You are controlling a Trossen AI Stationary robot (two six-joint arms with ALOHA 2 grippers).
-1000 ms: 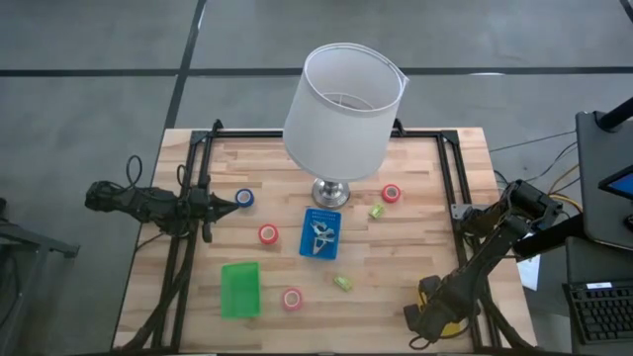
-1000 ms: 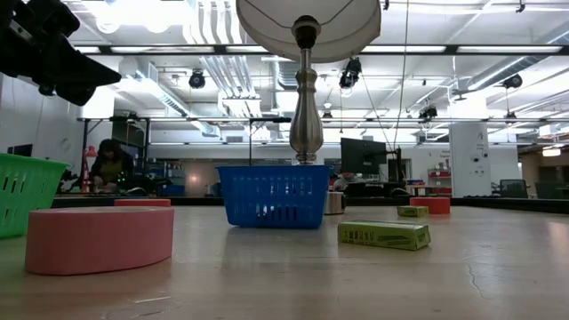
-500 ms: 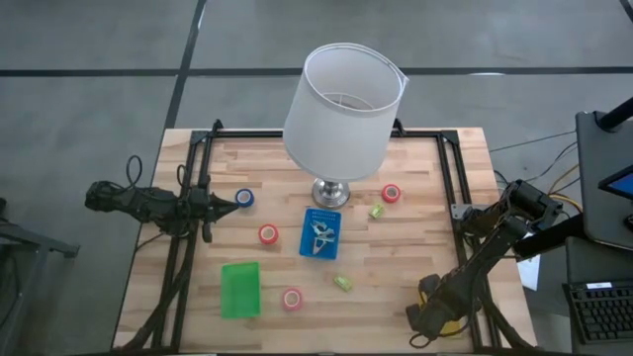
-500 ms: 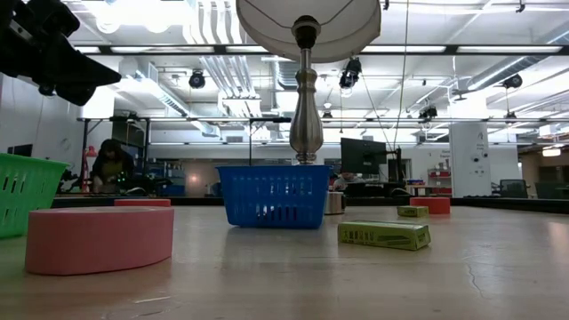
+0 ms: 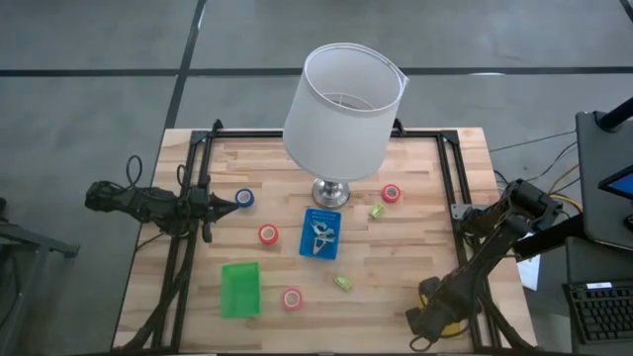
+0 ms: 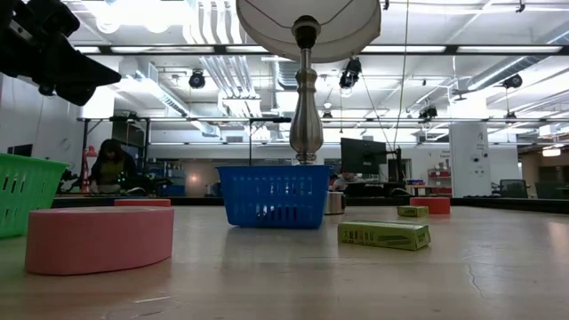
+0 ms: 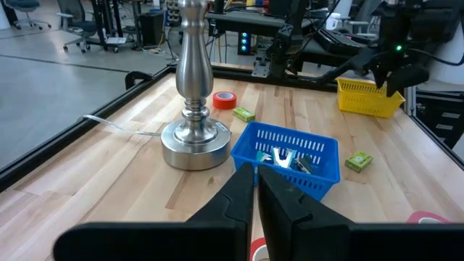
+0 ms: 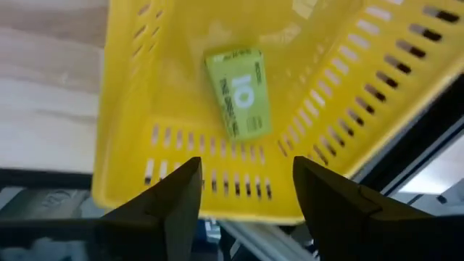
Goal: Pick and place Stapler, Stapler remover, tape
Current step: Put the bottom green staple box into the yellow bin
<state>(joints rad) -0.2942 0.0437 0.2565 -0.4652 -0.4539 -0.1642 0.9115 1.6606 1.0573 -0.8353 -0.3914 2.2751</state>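
Observation:
My right gripper (image 8: 243, 192) hangs open over the yellow bin (image 8: 341, 109) at the table's near right corner (image 5: 440, 314). A small green box (image 8: 238, 93) lies flat on the bin's floor below the fingers, apart from them. Two more green boxes (image 5: 376, 211) (image 5: 342, 283) lie on the table. Stapler removers (image 5: 319, 235) lie in the blue bin (image 7: 319, 170). Three red tape rolls (image 5: 268, 234) (image 5: 292, 299) (image 5: 392, 194) and a blue one (image 5: 244, 199) lie flat on the wood. My left gripper (image 7: 257, 185) waits shut at the left edge (image 5: 232, 203). The stapler is out of view.
A tall lamp with a white shade (image 5: 341, 104) stands on its metal foot (image 5: 330, 192) at the table's middle, just beyond the blue bin. A green bin (image 5: 239, 289) sits near the front left. Black frame rails (image 5: 460, 198) run along the table's sides.

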